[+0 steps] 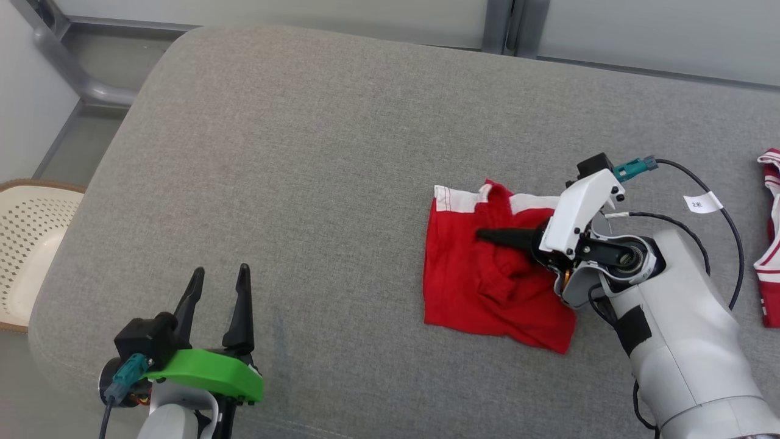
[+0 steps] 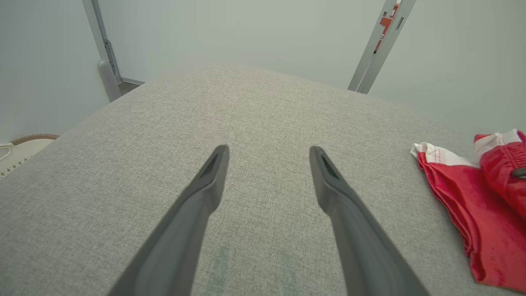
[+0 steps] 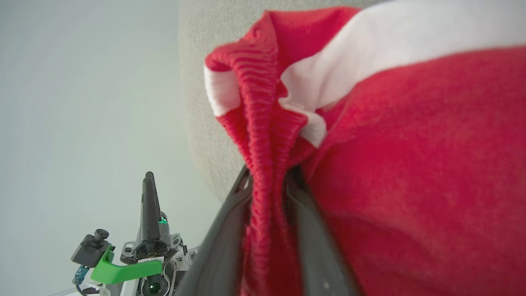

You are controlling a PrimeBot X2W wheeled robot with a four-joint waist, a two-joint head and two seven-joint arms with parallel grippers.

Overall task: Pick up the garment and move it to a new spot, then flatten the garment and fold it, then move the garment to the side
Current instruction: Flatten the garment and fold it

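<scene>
The red garment (image 1: 487, 292), white-banded along 1 edge, is laid rumpled on the right half of the grey padded bench (image 1: 304, 183). A ridge of its cloth is pinched between the 2 fingers of the right tool (image 1: 487, 235), which is pointed toward the robot's left. The left tool (image 1: 219, 277) is held well apart from the garment, its 2 fingers spread. Another red-and-white cloth (image 1: 769, 244) is seen at the far right, and a cream perforated basket (image 1: 30, 244) beside the bench's left end.
</scene>
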